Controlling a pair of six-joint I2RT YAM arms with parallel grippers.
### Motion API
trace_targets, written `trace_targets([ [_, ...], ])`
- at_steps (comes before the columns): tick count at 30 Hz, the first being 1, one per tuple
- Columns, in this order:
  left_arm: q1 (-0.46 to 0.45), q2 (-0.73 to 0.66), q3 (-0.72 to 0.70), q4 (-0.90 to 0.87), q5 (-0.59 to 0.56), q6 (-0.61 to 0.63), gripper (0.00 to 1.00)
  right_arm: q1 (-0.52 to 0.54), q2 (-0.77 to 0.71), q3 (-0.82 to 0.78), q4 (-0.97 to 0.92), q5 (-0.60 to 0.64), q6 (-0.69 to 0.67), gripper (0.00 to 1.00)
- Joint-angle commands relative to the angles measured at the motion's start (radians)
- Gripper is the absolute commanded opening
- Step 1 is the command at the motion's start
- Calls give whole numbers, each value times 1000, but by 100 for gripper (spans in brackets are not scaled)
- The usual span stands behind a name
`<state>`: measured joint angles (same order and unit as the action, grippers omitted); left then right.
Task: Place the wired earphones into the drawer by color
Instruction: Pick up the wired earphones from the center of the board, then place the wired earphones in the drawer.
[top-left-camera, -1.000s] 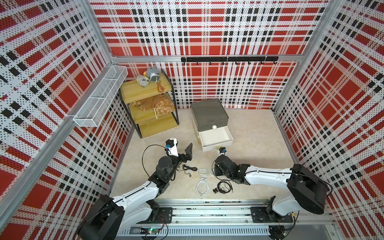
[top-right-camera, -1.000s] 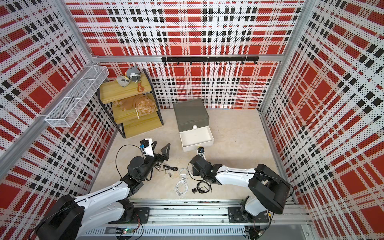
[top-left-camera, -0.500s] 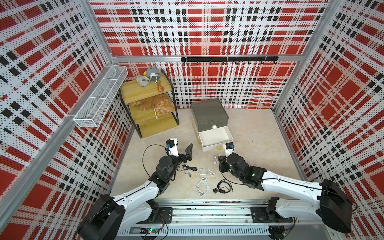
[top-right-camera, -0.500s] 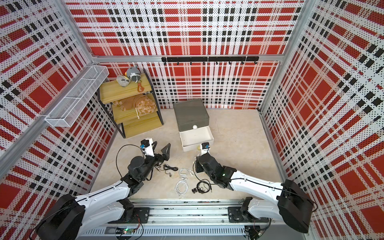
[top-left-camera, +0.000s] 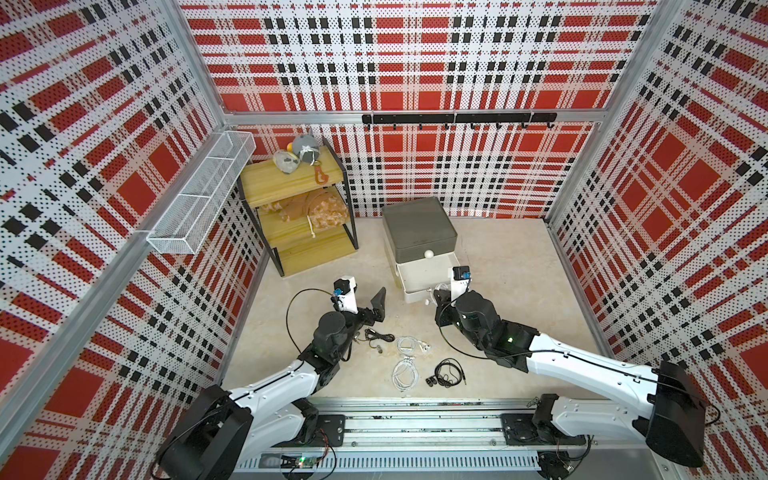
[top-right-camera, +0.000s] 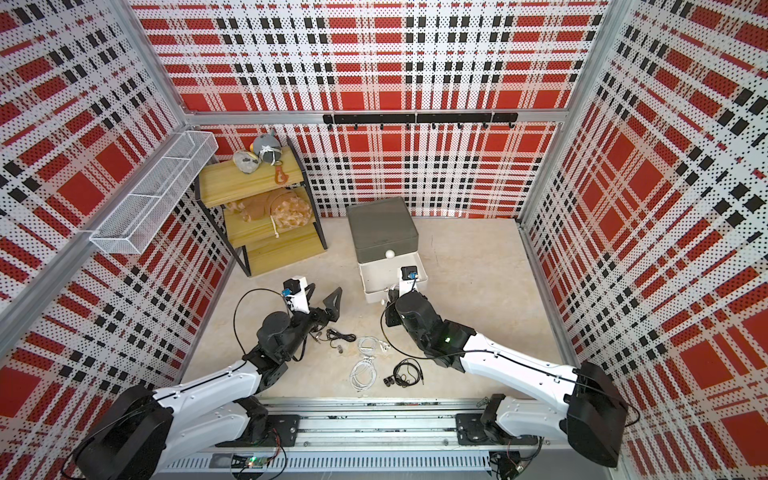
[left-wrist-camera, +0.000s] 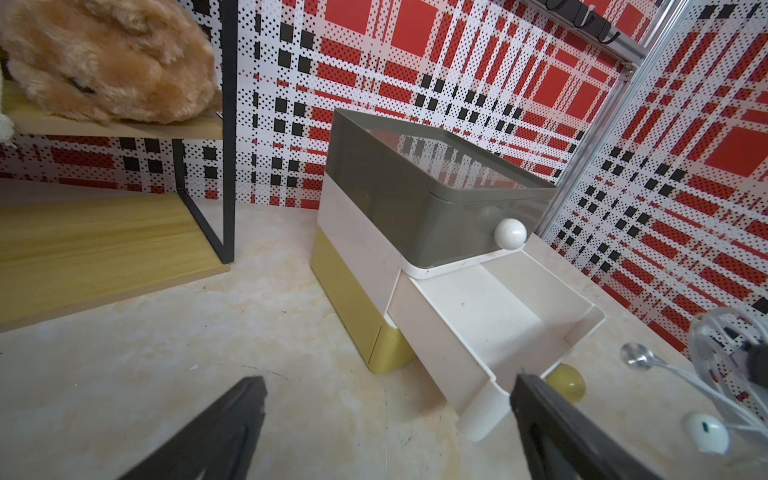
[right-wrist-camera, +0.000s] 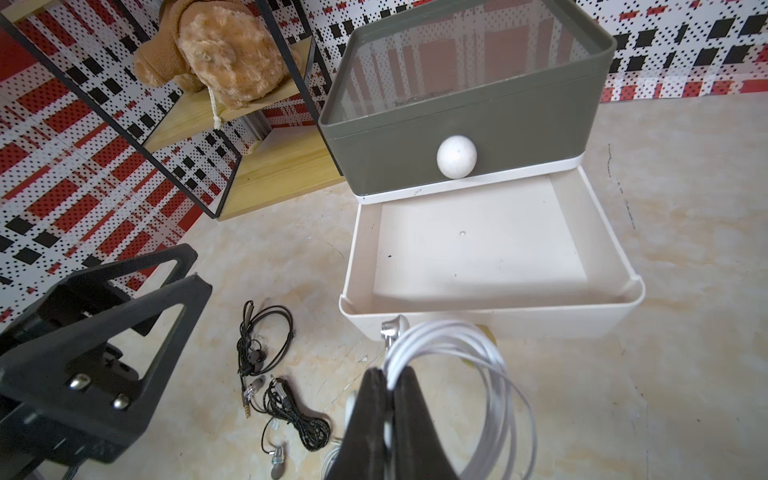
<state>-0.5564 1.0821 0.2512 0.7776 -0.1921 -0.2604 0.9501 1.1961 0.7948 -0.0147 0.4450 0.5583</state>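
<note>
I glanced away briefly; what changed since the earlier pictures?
The right gripper, shut on the white earphones, moved forward toward the open white drawer. Nothing was grasped or released. The open left gripper, the drawer and the loose earphones stayed put.

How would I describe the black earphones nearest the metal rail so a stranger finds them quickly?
From the drawer chest, come toward the metal rail at the front. Two coils lie side by side just before it: the white coil and, on the side of the right arm, the black earphones, a round loop.
</note>
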Motion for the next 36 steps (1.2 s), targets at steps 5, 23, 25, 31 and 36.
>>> trace_targets([
  [5,9,-2,2,16,5,4,99,-47,100,90,48,-19,-46,7],
  [23,8,6,8,16,10,-2,99,-129,388,329,104,-102,-68,6],
  [25,9,3,6,17,11,0,99,-132,410,339,105,-103,-69,6],
  [31,7,2,5,17,9,-2,99,-141,449,340,108,-95,-53,7],
  [36,9,3,7,16,11,1,99,-149,464,338,94,-94,-46,10],
])
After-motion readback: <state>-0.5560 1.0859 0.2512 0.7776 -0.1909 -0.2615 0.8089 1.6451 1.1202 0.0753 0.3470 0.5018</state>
